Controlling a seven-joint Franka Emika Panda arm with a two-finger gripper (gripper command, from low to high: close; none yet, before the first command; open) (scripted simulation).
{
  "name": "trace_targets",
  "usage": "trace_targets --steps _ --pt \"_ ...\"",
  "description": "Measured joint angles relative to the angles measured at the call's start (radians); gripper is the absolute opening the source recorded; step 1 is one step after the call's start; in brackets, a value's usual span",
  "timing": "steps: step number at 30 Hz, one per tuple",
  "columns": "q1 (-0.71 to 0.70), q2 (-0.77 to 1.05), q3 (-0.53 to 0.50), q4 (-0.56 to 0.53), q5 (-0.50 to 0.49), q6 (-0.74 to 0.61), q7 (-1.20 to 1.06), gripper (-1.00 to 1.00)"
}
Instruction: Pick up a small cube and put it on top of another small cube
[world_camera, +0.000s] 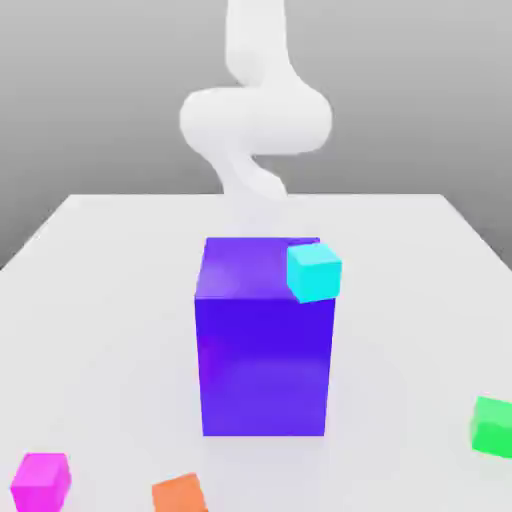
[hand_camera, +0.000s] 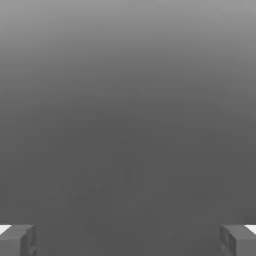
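Arm: the white Panda arm (world_camera: 255, 120) rises behind the big block at the far side of the table, its thick links curling over near the top of the exterior view; it looks blurred and pale, so I can't quite make out the wrist from there.

Claw: in the hand view the gripper (hand_camera: 128, 240) has its two grey fingertips (hand_camera: 17, 240) standing far apart, one at each edge of the picture, with nothing between them but plain grey background. Spread wide, holding nothing.

Magenta cube: the small magenta-pink cube (world_camera: 40, 480) sits on the white table (world_camera: 100, 300) at the near corner on the exterior view's left, well apart from the arm and from the claw.

Green cube: the small green cube (world_camera: 492, 425) rests on the table at the near edge on the exterior view's right, well apart from the magenta one, with the big block between them and farther back.

Big block: the tall blue-purple block (world_camera: 262, 360) stands upright in the middle of the table, in front of the arm.

Cyan cube: a small cyan cube (world_camera: 313, 272) shows at the block's top corner on the exterior view's right; whether it rests on the top or hangs just off the edge I can't tell.

Orange cube: a small orange cube (world_camera: 180, 494) lies near the magenta one, at the near edge.
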Motion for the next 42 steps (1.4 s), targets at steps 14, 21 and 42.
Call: trace_targets --steps 14,21,42 --pt "0.062 0.513 -0.250 0.018 0.204 0.118 -0.350 0.00" --pt "0.004 0.766 -0.293 0.027 0.300 0.176 -0.520 0.00" --pt "-0.169 1.271 -0.243 0.071 0.381 0.416 -0.741 -1.00"
